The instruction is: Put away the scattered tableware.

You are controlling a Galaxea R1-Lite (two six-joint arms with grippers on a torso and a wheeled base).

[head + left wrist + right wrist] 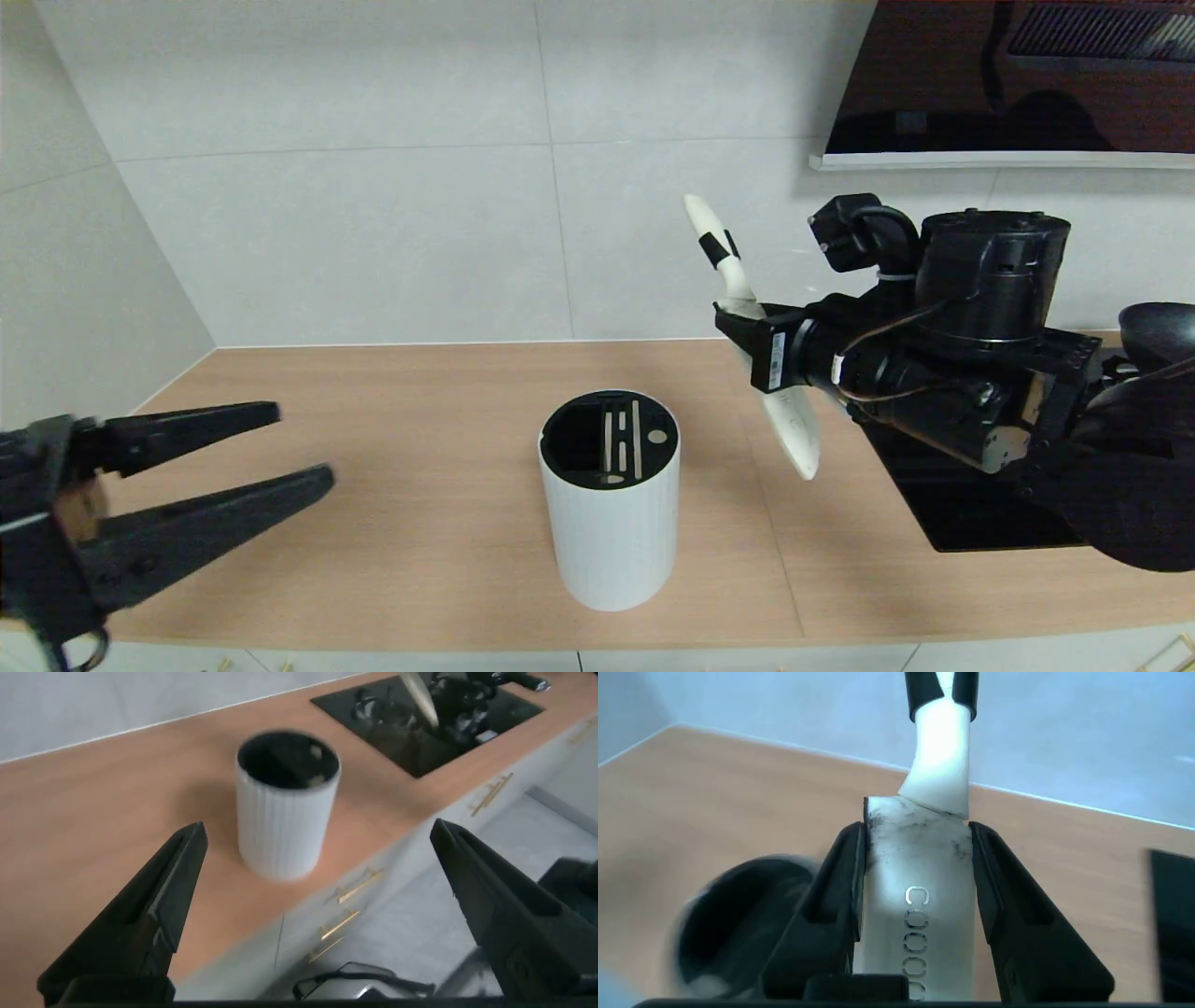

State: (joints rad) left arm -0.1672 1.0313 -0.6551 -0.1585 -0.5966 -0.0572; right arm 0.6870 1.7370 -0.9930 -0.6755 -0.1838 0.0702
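Tableware in sight comes to one piece: a white utensil [792,425] with a black band on its handle, perhaps a flat spatula or a knife, though the shape is hard to settle. The right pincer [747,327] is clamped on its middle and holds it clear of the desk [373,420], at about 2 o'clock from the holder. It is tilted, with the handle up toward 11 o'clock and the broad end down toward 5 o'clock. The stretch inside the grip is hidden in the head view. From the right wrist, the two black fingers press flat against both sides of the utensil [920,887].

One white ribbed holder [611,523] stands upright near the middle of the desk. Its black top insert shows one large opening at 9 o'clock and three slim slots beside it. In the right wrist view the holder [738,924] is a dark blur.

The left pincer [301,446] hangs at 9 o'clock from the holder, well apart from it, with its two fingers spread wide and nothing between them. Its arm is cut off at the frame edge.

One black cooktop [943,504] lies in the desk at 3 o'clock, partly covered by the right arm.
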